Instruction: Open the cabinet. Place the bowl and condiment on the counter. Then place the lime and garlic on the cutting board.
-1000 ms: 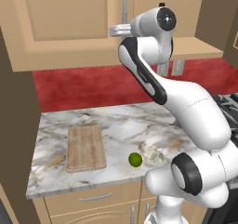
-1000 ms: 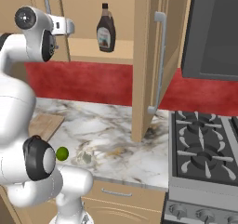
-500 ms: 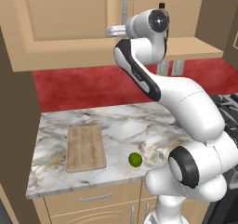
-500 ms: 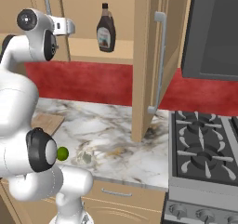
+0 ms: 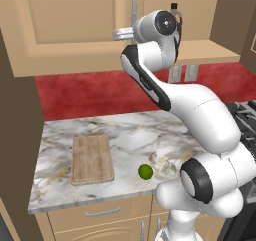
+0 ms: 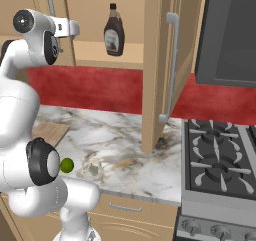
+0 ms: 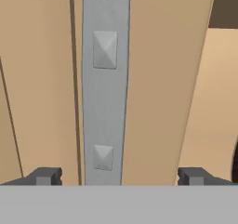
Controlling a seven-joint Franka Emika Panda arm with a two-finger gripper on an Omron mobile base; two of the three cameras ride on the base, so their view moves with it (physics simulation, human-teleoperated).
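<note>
**Open gripper faces the left door's handle; right door swung wide**

The cabinet (image 6: 160, 60) fills the upper part of both base views. In the right base view its right door stands wide open, edge-on at 1 o'clock, and the condiment (image 6: 114, 30) stands upright on the shelf at 11 o'clock; the left base view shows just its black cap behind the wrist. The left door (image 5: 70, 20) is closed in the left base view.

Below, the counter (image 5: 125, 130) carries the cutting board (image 5: 91, 159) at 8 o'clock, lying bare. The lime (image 5: 145, 171) sits off the board near 6 o'clock, and the garlic (image 5: 166, 169) is just beside it, toward 3 o'clock.

In the hand view the gripper (image 7: 118, 176) is spread wide, holding nothing, with the silver handle (image 7: 106, 79) running vertically between its fingertips.
</note>
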